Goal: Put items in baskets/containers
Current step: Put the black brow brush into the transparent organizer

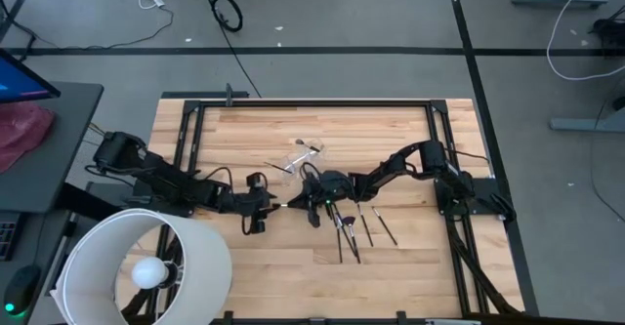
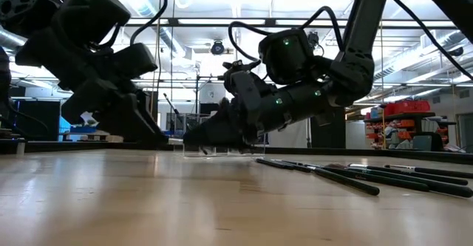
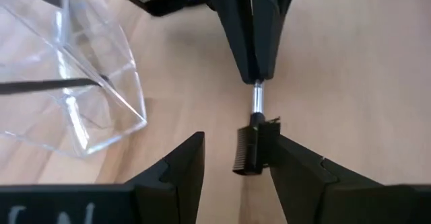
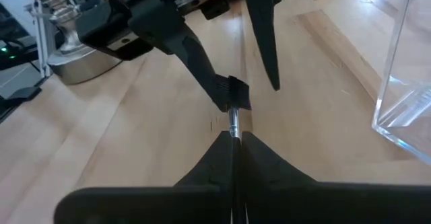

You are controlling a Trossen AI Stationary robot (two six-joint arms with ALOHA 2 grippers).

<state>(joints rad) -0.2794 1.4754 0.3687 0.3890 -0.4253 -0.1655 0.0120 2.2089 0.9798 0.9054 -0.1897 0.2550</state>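
A slim brush with a silver ferrule point(image 3: 256, 97) and a small dark comb head point(image 3: 248, 150) sticks out of my right gripper point(image 4: 233, 136), which is shut on it near the table's middle. My left gripper point(image 3: 237, 143) faces it from the table's left, open, its two fingers standing on either side of the comb head. The clear cup point(image 1: 303, 156) lies just beyond both grippers, with a dark brush handle point(image 3: 47, 85) inside it. My right gripper pinches the brush between its two fingers just behind the silver ferrule point(image 4: 233, 122). The fingers lie along the brush, nearly level, pointing toward the table's left. The comb head juts out past the fingertips. My left gripper has one finger point(image 3: 286, 160) right beside the comb head; whether it touches, I cannot tell.
Several loose brushes point(image 1: 352, 232) lie on the wood near the front, right of the grippers. A big white lampshade point(image 1: 146, 266) stands at the front left; its metal base point(image 4: 71, 49) shows behind my left gripper. A black frame point(image 1: 312, 101) borders the table.
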